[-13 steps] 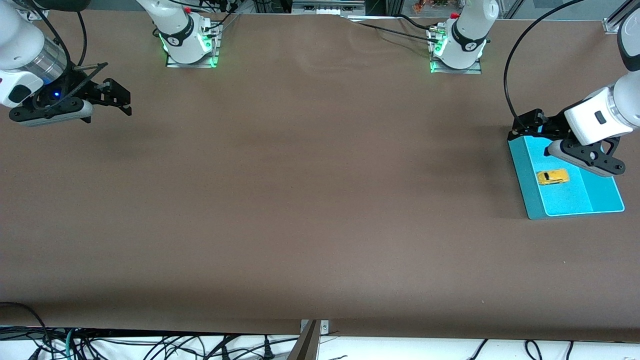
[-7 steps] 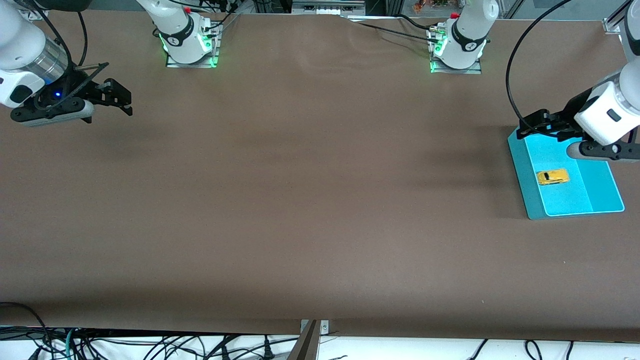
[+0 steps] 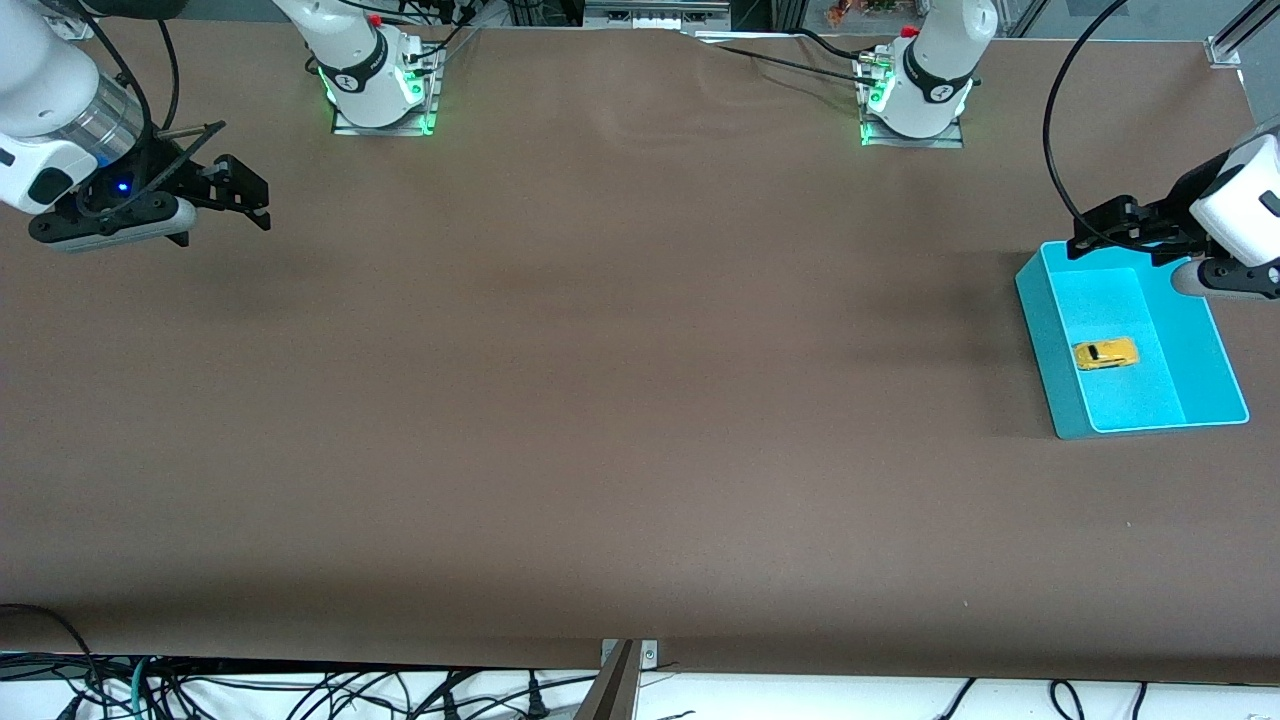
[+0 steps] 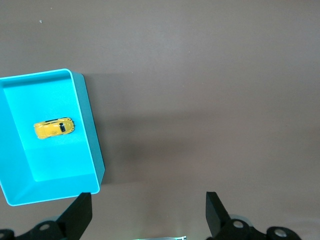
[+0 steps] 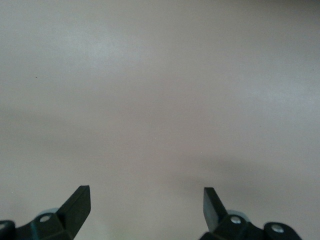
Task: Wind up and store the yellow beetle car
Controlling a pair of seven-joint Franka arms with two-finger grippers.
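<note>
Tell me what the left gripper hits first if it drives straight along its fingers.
Probably bare table. The open left gripper points down beside the bin, not into it, so the car lies off its line. Depth is unclear.

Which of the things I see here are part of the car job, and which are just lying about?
Job:
- yellow beetle car, lying in the bin
- turquoise bin, at the left arm's end
- left gripper, open, empty, over the bin's rim
- right gripper, open, waiting

Lying about:
- cables off the table's edge
</note>
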